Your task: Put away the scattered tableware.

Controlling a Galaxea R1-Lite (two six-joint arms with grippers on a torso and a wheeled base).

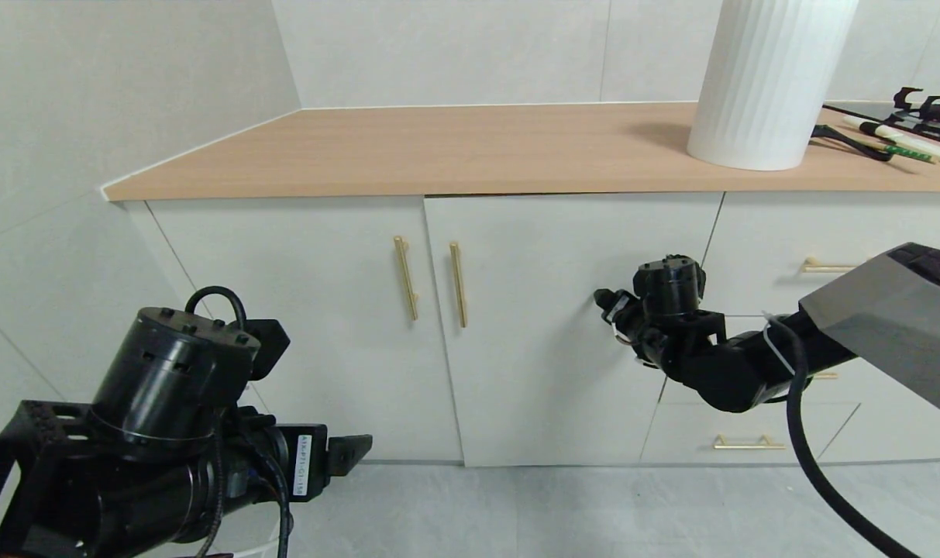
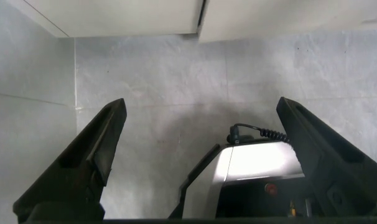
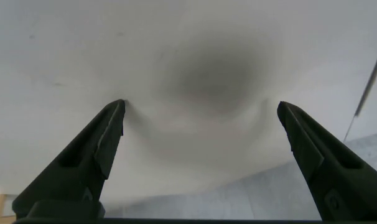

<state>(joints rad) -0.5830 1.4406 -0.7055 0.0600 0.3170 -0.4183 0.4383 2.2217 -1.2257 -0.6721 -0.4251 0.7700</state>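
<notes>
In the head view the utensils (image 1: pixel 903 144) lie on the wooden counter (image 1: pixel 439 147) beside a tall white vase (image 1: pixel 764 85), high above the right gripper (image 3: pixel 201 107). That arm stretches toward the white cabinet door (image 1: pixel 562 325). Its own wrist view shows the fingers spread wide, holding nothing. The left gripper (image 2: pixel 201 107) hangs low over the grey floor (image 2: pixel 163 74), fingers spread wide too.

Countertop (image 1: pixel 439 147): is running along the wall, above the cabinets.
Ribbed container (image 1: pixel 764 85): is standing on the countertop, toward its right end.
Utensils (image 1: pixel 896 136): are lying on the countertop, just right of the ribbed container.
Left door (image 1: pixel 299 325), right door (image 1: pixel 562 310): are hanging side by side under the countertop, with their handles (image 1: pixel 405 277) sitting either side of the seam.
Drawers (image 1: pixel 779 232): are sitting right of the right door.
Right gripper (image 3: pixel 201 118): is hanging just before the right door.
Left gripper (image 2: pixel 201 118): is hanging low on the left, over the floor (image 1: pixel 593 504).
</notes>
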